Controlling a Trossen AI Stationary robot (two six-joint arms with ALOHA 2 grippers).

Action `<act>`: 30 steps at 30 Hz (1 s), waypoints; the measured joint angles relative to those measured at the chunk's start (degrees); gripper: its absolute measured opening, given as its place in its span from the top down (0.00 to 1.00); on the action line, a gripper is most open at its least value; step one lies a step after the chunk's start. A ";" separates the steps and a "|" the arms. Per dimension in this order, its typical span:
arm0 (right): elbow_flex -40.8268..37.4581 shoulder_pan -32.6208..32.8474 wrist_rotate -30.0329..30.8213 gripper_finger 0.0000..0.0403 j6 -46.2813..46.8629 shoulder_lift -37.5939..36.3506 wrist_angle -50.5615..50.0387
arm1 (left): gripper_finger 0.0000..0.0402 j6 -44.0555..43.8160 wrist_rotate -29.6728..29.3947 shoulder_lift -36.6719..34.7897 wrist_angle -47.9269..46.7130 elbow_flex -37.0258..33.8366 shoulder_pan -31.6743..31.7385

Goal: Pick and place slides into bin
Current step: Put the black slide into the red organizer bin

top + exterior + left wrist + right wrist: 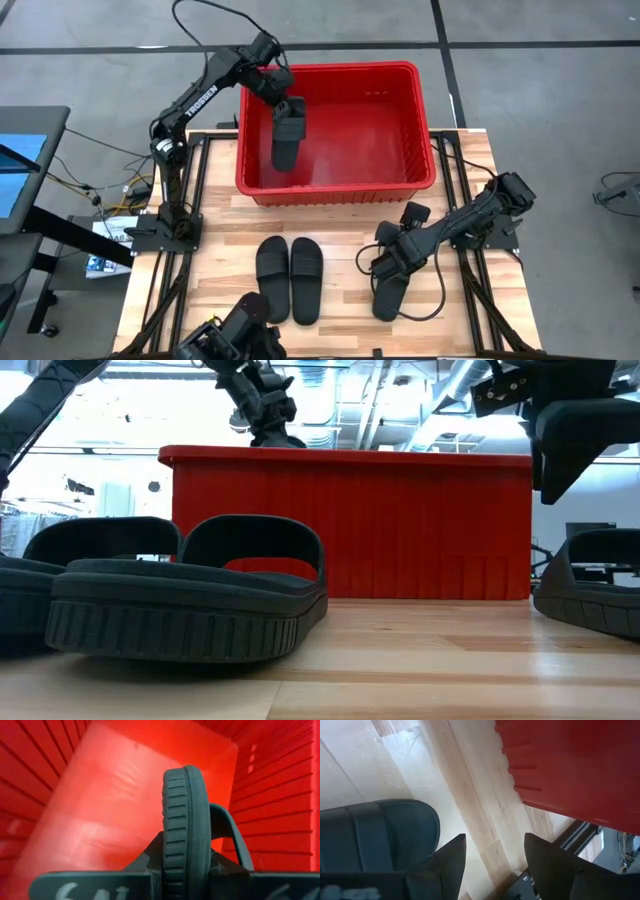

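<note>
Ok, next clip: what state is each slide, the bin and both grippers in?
Left gripper: jaws shut on held slide, over the bin.
Held slide: hanging on edge inside the bin.
Bin: upright on the table.
Pair of slides: flat, side by side.
Fourth slide: on the table.
Right gripper: jaws open, beside fourth slide.

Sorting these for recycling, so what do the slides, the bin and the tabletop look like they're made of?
Slides: probably foam rubber, matte black, with ribbed sole edges. Bin: moulded plastic, glossy red, ribbed walls catching light. Tabletop: pale wood planks with visible grain, lightly sheened.
</note>
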 joint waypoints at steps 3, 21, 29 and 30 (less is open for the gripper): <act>0.00 0.00 -0.02 0.52 0.03 0.00 -0.01 | 0.94 0.21 -0.12 -0.02 0.11 -3.26 0.02; 0.00 0.00 -0.38 0.53 -0.51 0.02 -0.45 | 0.94 -4.61 -2.48 -0.04 8.07 -13.99 0.04; 0.00 0.00 -0.44 0.53 -0.56 0.02 -1.06 | 0.94 -7.68 -6.32 -0.04 10.65 -15.28 -0.11; 0.02 0.00 -0.44 0.53 -0.56 0.02 -1.06 | 0.94 -7.84 -6.42 -0.04 10.94 -15.28 -0.11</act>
